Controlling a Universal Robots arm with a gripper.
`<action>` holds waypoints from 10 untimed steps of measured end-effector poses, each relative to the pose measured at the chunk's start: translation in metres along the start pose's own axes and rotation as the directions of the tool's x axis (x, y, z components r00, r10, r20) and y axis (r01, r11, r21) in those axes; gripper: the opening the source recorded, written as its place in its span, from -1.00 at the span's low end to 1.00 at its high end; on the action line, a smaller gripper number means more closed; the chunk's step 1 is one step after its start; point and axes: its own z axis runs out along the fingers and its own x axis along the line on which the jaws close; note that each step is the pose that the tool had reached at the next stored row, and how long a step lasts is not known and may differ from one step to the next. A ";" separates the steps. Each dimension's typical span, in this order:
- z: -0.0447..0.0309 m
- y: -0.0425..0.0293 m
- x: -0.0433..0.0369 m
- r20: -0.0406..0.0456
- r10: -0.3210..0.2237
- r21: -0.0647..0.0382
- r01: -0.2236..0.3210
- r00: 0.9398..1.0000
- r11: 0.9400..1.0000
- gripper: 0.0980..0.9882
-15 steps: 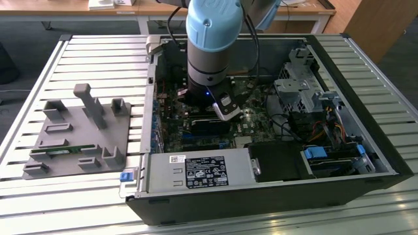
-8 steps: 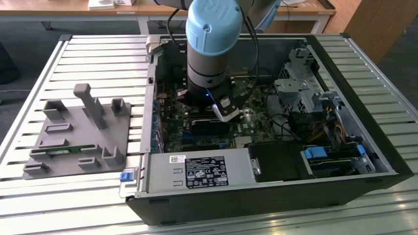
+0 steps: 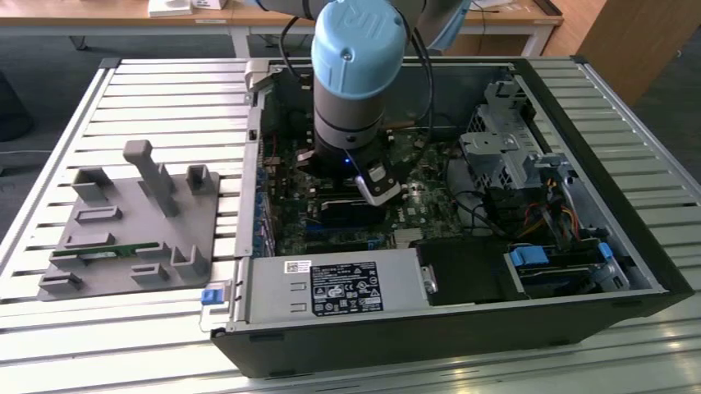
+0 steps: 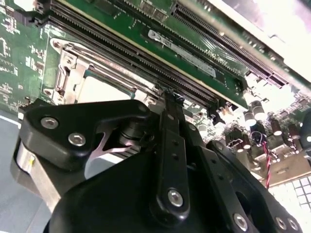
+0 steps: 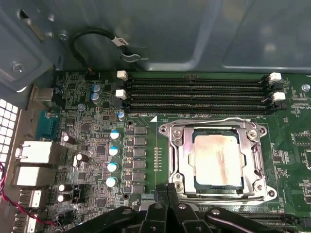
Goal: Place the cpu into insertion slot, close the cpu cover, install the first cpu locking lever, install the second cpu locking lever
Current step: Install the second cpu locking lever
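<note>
First wrist view, cpu [image 5: 217,160] in insertion slot [image 5: 171,160], cpu cover [image 5: 256,162] closed

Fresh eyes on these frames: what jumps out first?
The big pale-blue arm reaching down into the open computer case in the exterior view. In the first wrist view, the cpu lies in its socket with the cpu cover closed around it, and the gripper sits at the socket's edge.

The exterior view looks down from high and well back onto the open computer case [image 3: 460,205] on the slatted worktop [image 3: 66,123]. Both wrist views sit close above the motherboard [image 5: 146,160], sharing the cpu cover [image 5: 216,160].
</note>
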 end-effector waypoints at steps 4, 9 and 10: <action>0.0016 -0.0005 0.0011 0.000 0.000 -0.005 0.000 1.000 1.000 -0.98; 0.0025 -0.0009 0.0023 0.000 0.000 -0.012 0.000 1.000 1.000 -0.98; 0.0025 -0.0009 0.0024 0.000 0.001 -0.013 -0.001 1.000 1.000 -0.98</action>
